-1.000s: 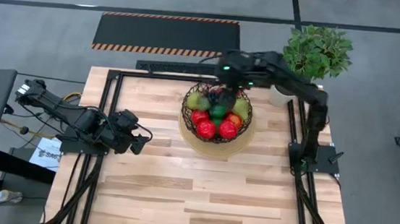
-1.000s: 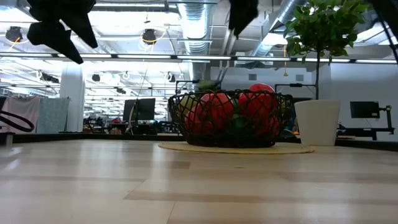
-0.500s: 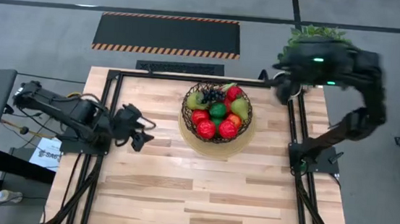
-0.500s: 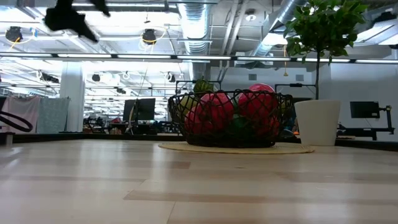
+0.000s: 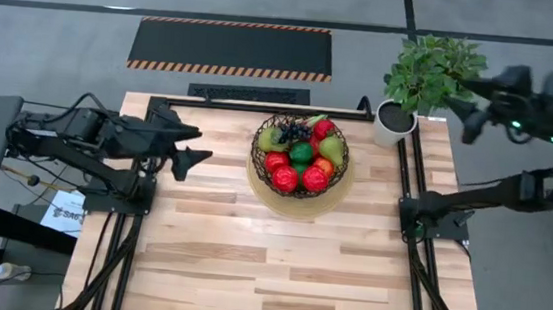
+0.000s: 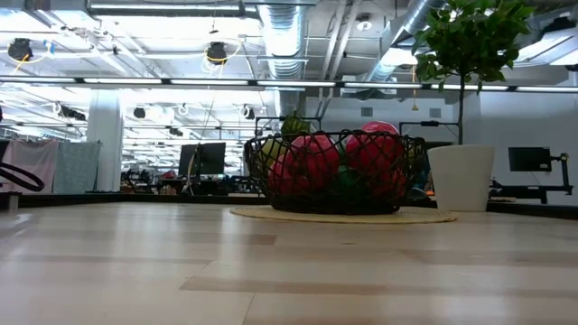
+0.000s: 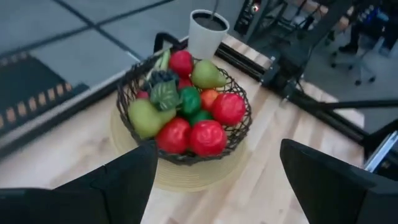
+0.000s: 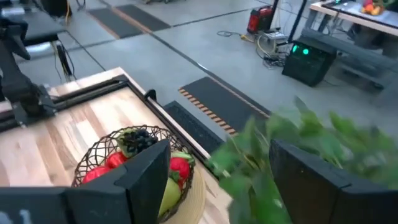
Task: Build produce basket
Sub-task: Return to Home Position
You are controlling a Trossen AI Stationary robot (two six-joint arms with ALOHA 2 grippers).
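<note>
Small glossy toy fruits point(image 5: 284, 179) in the dark wire basket point(image 5: 252, 158) look light and slick, so we'd pinch mid-body; left hand point(image 5: 195, 146) and right hand point(image 5: 466, 109) hang spread, empty.

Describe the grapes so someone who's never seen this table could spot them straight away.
On the wooden table, find the dark wire basket at the middle of the far side. The grapes lie along its far rim, between a green pear and a red round fruit: the only dark, knobbly cluster among smooth, bright fruits.
</note>
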